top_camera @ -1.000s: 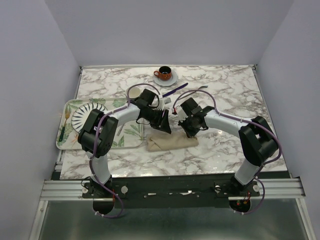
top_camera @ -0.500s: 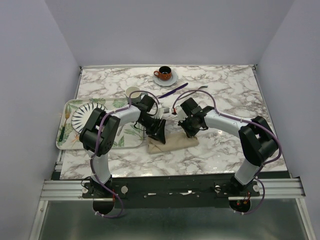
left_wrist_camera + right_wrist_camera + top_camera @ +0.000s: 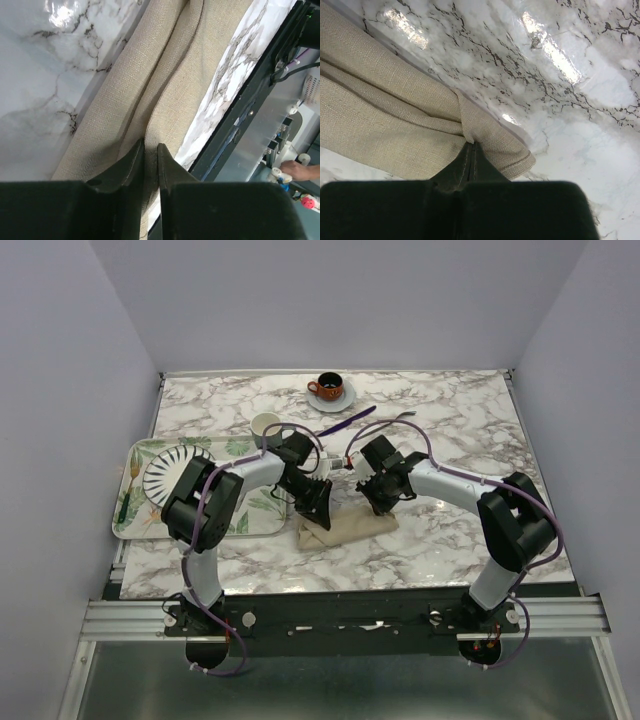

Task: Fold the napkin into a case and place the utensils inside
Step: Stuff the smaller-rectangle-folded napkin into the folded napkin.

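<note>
The beige napkin [image 3: 350,529] lies as a narrow folded strip on the marble table [image 3: 450,540], between my two arms. My left gripper [image 3: 316,506] is at its left end. In the left wrist view the jaws [image 3: 151,146] stand close together with a raised fold of the napkin [image 3: 165,75] pinched between them. My right gripper [image 3: 384,502] is at the strip's right end, its tips [image 3: 471,145] shut on a puckered edge of the napkin [image 3: 395,120]. The dark purple knife [image 3: 346,421] and the silver fork [image 3: 398,419] lie apart on the table behind the arms.
A leaf-printed tray [image 3: 135,515] with a ribbed plate [image 3: 172,472] sits at the left. A white cup [image 3: 265,426] stands behind the left arm. An orange cup on a saucer [image 3: 328,388] is at the back. The table's near edge and metal rail [image 3: 235,125] run close beside the napkin.
My left gripper has come down on the napkin's left end and its jaws have narrowed onto a fold. The right gripper has stayed put, shut.
</note>
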Robot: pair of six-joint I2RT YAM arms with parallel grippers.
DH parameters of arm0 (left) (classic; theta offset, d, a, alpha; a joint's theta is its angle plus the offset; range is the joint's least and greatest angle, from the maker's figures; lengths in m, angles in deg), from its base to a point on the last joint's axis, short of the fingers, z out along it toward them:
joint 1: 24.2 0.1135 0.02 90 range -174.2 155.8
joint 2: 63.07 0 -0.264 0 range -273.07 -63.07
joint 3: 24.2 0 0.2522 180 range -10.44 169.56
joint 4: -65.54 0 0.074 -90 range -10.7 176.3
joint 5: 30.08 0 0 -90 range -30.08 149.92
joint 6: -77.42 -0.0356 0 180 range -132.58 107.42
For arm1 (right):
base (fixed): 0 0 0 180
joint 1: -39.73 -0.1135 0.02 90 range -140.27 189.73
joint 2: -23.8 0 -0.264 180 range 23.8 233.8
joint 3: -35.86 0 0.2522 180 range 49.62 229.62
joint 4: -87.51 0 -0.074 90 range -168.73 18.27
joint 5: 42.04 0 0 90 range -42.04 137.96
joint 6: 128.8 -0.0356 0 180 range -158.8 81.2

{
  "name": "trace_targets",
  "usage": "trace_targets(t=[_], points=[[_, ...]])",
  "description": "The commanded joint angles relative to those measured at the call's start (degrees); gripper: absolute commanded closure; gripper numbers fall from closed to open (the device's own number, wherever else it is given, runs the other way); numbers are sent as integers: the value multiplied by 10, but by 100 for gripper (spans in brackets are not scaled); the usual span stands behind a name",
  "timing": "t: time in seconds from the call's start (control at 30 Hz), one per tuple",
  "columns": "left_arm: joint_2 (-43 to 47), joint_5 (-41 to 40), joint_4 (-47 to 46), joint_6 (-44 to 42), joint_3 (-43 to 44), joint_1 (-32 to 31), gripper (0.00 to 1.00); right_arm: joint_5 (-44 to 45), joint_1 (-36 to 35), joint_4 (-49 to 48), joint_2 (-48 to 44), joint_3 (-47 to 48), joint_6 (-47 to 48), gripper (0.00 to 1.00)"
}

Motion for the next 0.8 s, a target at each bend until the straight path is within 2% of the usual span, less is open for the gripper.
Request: trace_targets(t=[0.0, 0.07, 0.1, 0.37, 0.7, 0.77], points=[[-16, 19, -8, 16, 25, 0, 87, -3, 3, 20, 9, 9, 5, 99], [-16, 24, -10, 24, 29, 1, 99, 0, 3, 21, 5, 12, 8, 99], [-16, 25, -12, 26, 31, 2, 100, 1, 3, 22, 3, 12, 10, 99], [-20, 8, -28, 36, 55, 20, 100, 6, 3, 17, 2, 12, 25, 99], [-95, -24, -46, 55, 57, 28, 100, 15, 3, 23, -1, 30, 32, 99], [-108, -28, -46, 58, 59, 28, 100, 9, 4, 30, -8, 36, 32, 97]])
